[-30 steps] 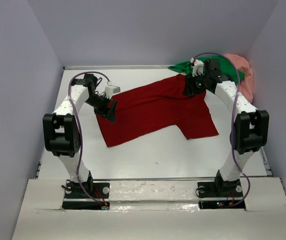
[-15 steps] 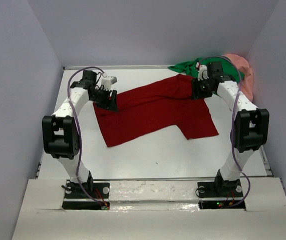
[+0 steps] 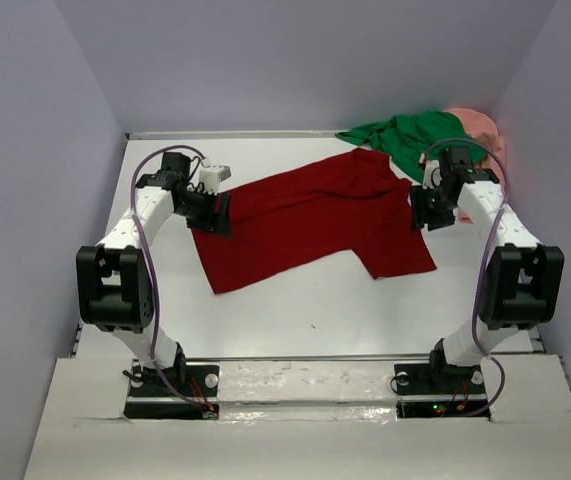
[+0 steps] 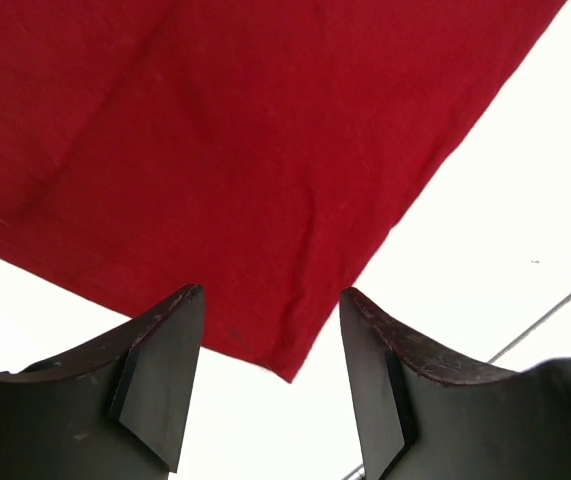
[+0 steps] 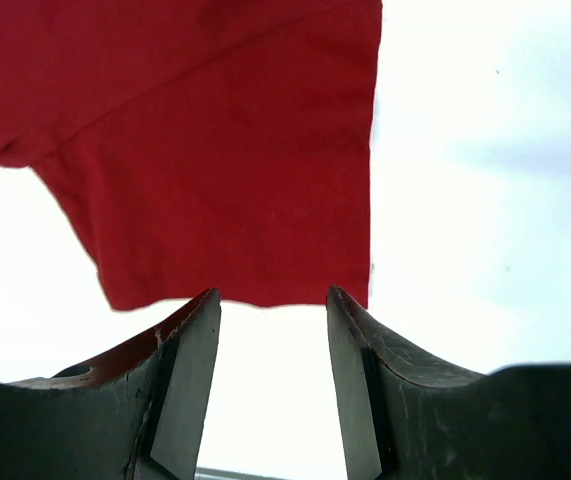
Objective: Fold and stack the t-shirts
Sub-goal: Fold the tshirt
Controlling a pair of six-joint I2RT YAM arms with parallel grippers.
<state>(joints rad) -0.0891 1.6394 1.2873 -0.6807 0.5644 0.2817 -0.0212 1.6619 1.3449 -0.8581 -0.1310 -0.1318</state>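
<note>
altogether three t-shirts: dark red one (image 3: 315, 215), green one (image 3: 410, 135), pink one (image 3: 482, 130); left claw (image 4: 270, 298) and right claw (image 5: 273, 297) both gape empty.

White bench (image 3: 295, 300) under me, glossy, evenly lit. Pale lavender walls (image 3: 295, 60) box it on three sides. Grey-white board (image 3: 295, 440) runs along my near edge.

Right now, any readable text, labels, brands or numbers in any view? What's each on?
None readable in any view.
The dark red t-shirt: plain cloth, no print or label showing.
The green t-shirt and the pink t-shirt: bunched at the far right corner, no print visible.
</note>
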